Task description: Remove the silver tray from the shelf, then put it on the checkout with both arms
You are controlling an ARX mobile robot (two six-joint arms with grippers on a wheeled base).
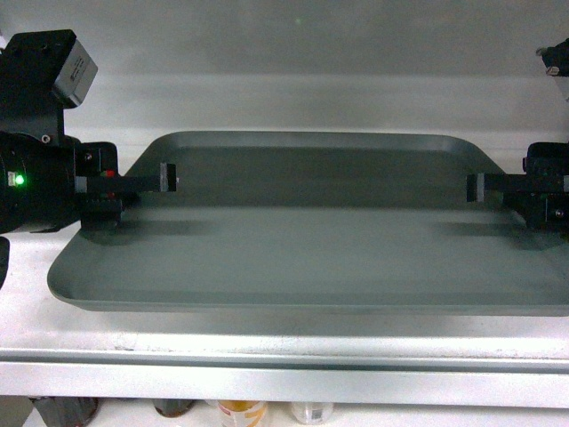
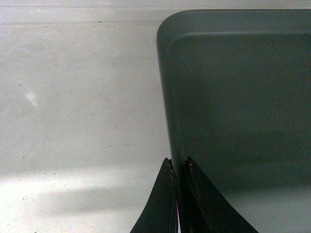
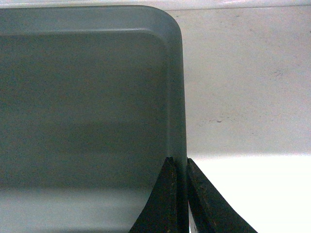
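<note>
Silver tray [image 1: 311, 240] flat on the shelf [image 1: 267, 351] (near its front lip), left gripper [image 2: 179, 167] and right gripper [image 3: 179, 165] pinching opposite rims.

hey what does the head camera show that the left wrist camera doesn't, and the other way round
Of the two, only the head view shows the whole silver tray, both arms, the right hand on the tray's right rim, the shelf's front lip and bottles below it.

Of the two, only the left wrist view shows the grip up close: two black fingers pinching the tray's left rim, one on each side, plus the tray's rounded far corner from above.

Both show the left hand on the tray's left rim and the tray on the white shelf.
</note>
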